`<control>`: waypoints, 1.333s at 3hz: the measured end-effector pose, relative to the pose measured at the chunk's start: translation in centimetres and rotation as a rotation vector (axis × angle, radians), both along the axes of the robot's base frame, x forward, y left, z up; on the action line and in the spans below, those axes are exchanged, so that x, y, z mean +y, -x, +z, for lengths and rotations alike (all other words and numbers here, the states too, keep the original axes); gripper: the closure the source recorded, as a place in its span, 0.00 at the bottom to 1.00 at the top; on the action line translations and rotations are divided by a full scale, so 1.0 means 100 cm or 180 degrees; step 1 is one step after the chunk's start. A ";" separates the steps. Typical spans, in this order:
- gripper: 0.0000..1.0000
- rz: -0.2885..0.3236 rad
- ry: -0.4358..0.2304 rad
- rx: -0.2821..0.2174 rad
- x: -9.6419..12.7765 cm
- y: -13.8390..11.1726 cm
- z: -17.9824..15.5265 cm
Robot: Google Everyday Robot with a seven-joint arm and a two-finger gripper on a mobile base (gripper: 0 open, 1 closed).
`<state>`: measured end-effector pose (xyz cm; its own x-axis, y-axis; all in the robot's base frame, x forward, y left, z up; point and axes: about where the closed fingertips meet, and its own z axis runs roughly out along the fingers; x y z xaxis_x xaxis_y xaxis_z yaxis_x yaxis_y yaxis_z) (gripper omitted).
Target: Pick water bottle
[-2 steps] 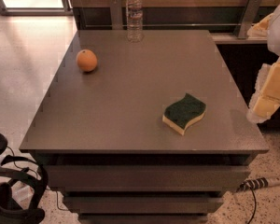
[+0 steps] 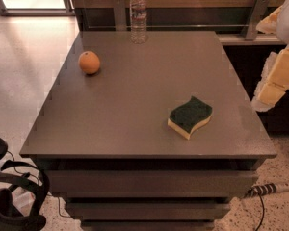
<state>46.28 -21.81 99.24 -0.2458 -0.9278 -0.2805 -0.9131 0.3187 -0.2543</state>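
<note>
Water bottle (image 2: 138, 16) stands upright at the far edge of the surface (image 2: 135, 109), well apart from the orange (image 2: 89, 62). Hand (image 2: 278, 78) hangs off the right side, touching nothing. It is fully open.

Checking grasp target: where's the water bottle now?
Camera view: water bottle stands upright at the table's far edge, right of the orange; the gripper hangs beyond the table's right edge.

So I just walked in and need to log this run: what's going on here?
A one-armed robot is about to pick the water bottle, which stands upright at the far edge of the table. The gripper hangs beyond the table's right side, far from the bottle. An orange sits near the left edge, and a sponge lies front right.
</note>
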 end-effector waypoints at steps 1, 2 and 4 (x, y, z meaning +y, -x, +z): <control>0.00 -0.0266 -0.0567 -0.0101 -0.004 -0.036 0.014; 0.00 -0.0499 -0.1162 -0.0412 -0.004 -0.065 0.025; 0.00 -0.0700 -0.1840 -0.1018 -0.002 -0.113 0.041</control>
